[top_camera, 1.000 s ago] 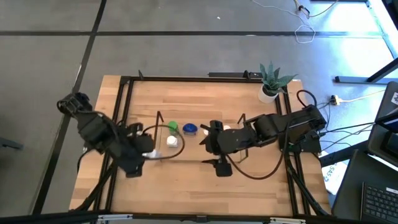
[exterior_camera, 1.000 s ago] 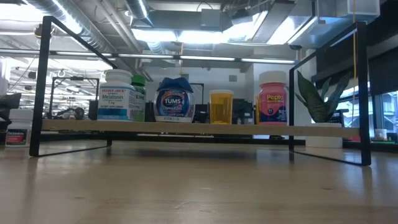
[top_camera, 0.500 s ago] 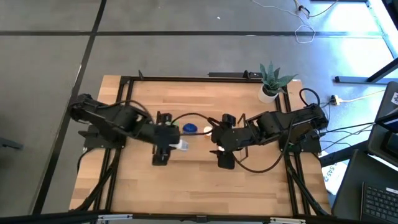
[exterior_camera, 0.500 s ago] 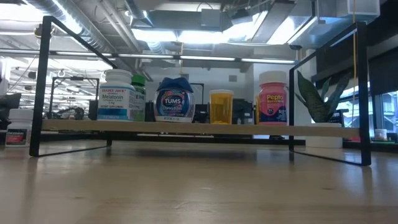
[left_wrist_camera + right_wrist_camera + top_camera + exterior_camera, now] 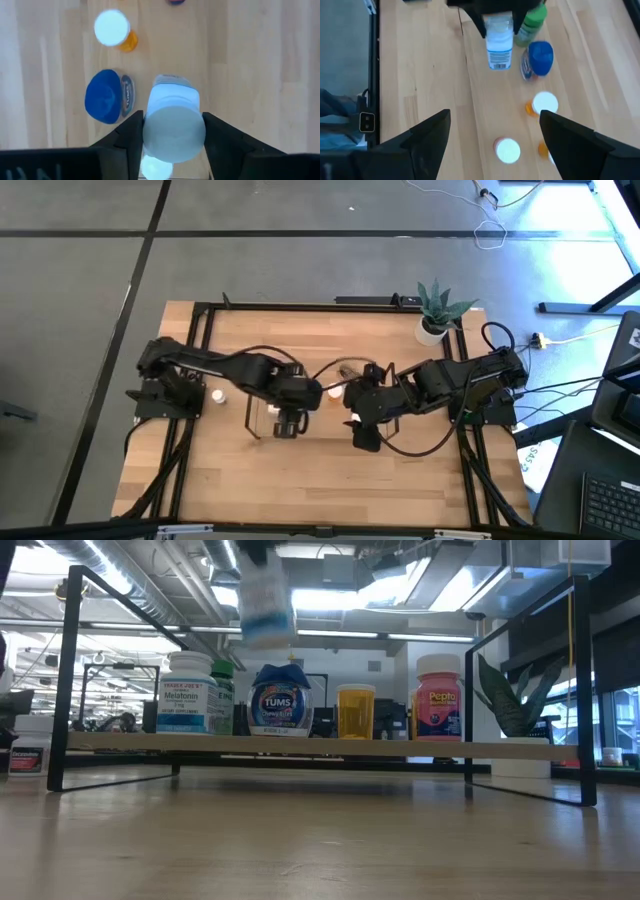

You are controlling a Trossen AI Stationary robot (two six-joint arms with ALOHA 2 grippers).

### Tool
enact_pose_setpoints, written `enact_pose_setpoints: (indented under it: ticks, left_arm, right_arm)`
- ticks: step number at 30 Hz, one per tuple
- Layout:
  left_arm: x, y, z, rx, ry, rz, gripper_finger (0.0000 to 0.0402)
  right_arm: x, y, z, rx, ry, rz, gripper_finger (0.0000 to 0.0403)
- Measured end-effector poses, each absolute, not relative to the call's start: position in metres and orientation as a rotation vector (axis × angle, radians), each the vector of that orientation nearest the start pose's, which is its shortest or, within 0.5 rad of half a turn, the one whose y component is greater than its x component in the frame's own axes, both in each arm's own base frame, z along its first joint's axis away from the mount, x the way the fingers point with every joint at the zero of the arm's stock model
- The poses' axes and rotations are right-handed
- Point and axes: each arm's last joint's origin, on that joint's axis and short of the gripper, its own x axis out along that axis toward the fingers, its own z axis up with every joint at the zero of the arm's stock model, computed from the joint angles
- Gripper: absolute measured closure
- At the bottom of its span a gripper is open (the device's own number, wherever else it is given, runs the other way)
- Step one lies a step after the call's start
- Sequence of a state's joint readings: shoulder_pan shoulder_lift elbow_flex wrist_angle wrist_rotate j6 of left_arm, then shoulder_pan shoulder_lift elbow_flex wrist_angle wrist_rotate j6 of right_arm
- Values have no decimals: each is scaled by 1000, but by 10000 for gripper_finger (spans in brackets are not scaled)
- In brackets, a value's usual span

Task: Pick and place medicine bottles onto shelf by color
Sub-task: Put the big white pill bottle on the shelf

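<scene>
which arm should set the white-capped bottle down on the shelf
Left. The left claw grips the white-capped bottle above the shelf, over the blue-capped Tums bottle. The right claw is open and empty beside it.

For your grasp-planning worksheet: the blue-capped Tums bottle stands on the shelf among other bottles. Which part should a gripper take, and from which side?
Take the Tums bottle by its blue cap, coming straight down from above. It stands upright on the shelf with the green-capped bottle close beside it, so a side approach looks crowded. The cap is round and clear on top.
</scene>
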State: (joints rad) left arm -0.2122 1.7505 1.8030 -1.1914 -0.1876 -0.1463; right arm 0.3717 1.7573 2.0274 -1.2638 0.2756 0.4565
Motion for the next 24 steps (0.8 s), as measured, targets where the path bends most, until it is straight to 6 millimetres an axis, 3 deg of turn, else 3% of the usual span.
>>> enact_pose_setpoints:
  ticks: [10,24]
  left_arm:
    - [372,-53,307,14,1250,42,244]
    - [374,-44,306,-31,1247,87,244]
  right_arm:
    - [319,116,405,111,953,-139,95]
    - [319,117,405,120,964,-113,95]
